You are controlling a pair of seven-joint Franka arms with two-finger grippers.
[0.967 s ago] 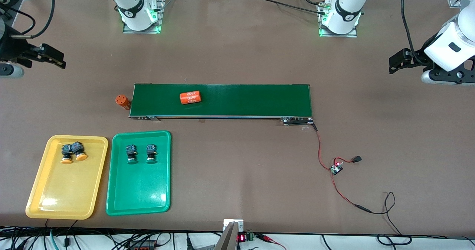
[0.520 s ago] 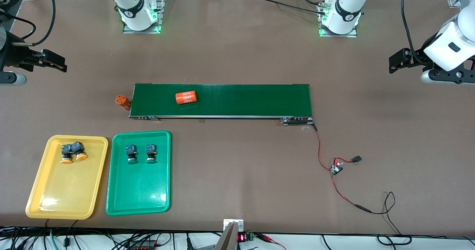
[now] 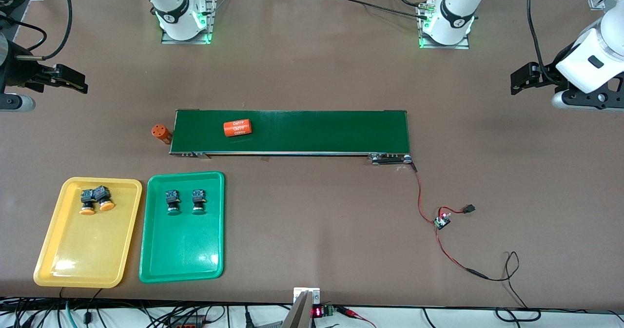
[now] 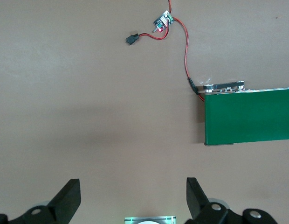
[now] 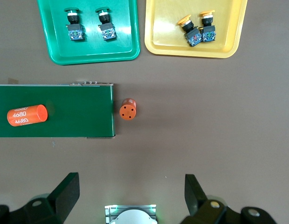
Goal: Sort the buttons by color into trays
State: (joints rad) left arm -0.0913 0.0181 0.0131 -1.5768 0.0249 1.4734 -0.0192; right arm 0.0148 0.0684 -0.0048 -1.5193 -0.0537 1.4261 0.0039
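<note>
An orange cylinder [image 3: 237, 127] lies on the conveyor belt [image 3: 312, 132], another [image 3: 160, 133] apparently upright beside it

High front camera and both downward wrist cameras share the conveyor belt [image 3: 290, 131].

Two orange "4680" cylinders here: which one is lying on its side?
The orange cylinder on the conveyor belt lies on its side, lettering showing. The other orange cylinder stands on end on the table just off the belt's end.
</note>
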